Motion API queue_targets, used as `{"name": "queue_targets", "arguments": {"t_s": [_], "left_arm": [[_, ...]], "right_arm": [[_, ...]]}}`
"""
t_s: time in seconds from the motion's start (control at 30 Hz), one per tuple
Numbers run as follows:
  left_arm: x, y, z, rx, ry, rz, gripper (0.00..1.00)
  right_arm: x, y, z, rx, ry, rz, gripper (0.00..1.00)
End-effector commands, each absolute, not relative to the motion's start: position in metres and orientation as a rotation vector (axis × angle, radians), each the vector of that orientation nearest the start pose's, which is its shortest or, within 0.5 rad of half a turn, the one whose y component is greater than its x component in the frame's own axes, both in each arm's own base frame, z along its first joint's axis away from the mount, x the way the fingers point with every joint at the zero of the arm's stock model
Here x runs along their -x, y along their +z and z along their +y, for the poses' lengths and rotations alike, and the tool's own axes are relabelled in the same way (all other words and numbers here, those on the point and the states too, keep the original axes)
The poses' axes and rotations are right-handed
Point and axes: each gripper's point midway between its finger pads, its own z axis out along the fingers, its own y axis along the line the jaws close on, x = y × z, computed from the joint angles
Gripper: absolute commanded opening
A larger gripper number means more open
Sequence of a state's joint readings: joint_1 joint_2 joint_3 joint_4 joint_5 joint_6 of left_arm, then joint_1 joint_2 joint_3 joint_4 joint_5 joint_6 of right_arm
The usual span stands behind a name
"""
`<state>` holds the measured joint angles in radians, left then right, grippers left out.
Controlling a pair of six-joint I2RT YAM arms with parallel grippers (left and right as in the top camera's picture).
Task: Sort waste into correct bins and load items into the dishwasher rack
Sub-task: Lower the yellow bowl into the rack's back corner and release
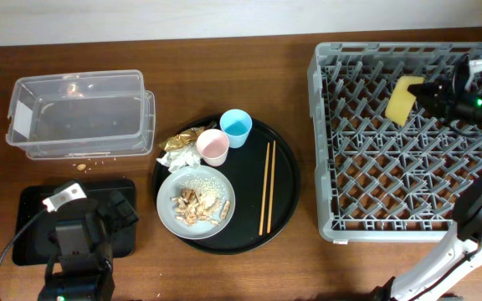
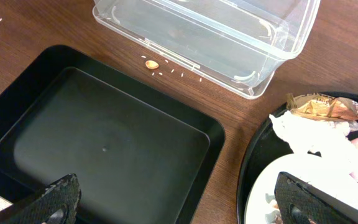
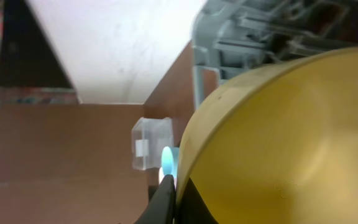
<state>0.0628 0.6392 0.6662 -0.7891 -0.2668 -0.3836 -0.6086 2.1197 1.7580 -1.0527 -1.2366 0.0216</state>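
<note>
My right gripper point(image 1: 426, 89) is shut on the rim of the yellow bowl point(image 1: 402, 101), which it holds tilted on edge over the back of the grey dishwasher rack point(image 1: 408, 219). The bowl point(image 3: 278, 143) fills the right wrist view, pinched in that gripper point(image 3: 178, 199). My left gripper point(image 1: 122, 211) hangs open over the small black tray point(image 1: 32, 219), with nothing between its fingers point(image 2: 61, 199). On the round black tray point(image 1: 287, 167) are the pink cup point(image 1: 212, 146), light-blue cup point(image 1: 236, 127), chopsticks point(image 1: 267, 188), grey plate point(image 1: 174, 186) with food scraps point(image 1: 195, 203), gold wrapper point(image 1: 178, 140) and white tissue point(image 1: 182, 157).
The clear tub point(image 1: 78, 113) stands at the back left, with crumbs point(image 2: 152, 64) on the table in front of it. In the left wrist view the wrapper point(image 2: 325, 107) and tissue point(image 2: 316, 140) lie at the right, and the black tray point(image 2: 104, 143) lies below.
</note>
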Motion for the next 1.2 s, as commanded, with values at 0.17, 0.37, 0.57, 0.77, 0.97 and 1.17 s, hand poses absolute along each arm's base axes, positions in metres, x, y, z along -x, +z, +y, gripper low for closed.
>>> {"name": "queue_targets", "arguments": {"t_s": [0.17, 0.37, 0.57, 0.77, 0.97, 1.17], "left_arm": [[-0.223, 0.179, 0.060, 0.642, 0.148, 2.190, 0.99], [-0.223, 0.179, 0.060, 0.642, 0.148, 2.190, 0.99], [-0.223, 0.179, 0.060, 0.642, 0.149, 2.190, 0.99], [-0.223, 0.179, 0.060, 0.642, 0.149, 2.190, 0.99], [-0.223, 0.179, 0.060, 0.642, 0.149, 2.190, 0.99], [-0.223, 0.179, 0.060, 0.642, 0.149, 2.190, 0.99]], "right_arm": [[-0.413, 0.152, -0.148, -0.847, 1.204, 2.365, 0.20], [-0.379, 0.203, -0.162, -0.959, 0.876, 2.427, 0.44], [-0.345, 0.248, -0.183, -1.076, 0.470, 2.380, 0.57], [-0.362, 0.247, -0.181, -1.009, 0.379, 2.386, 0.53], [-0.413, 0.201, -0.159, -0.885, 0.279, 2.505, 0.23], [-0.435, 0.131, -0.156, -1.014, 0.143, 2.611, 0.08]]}}
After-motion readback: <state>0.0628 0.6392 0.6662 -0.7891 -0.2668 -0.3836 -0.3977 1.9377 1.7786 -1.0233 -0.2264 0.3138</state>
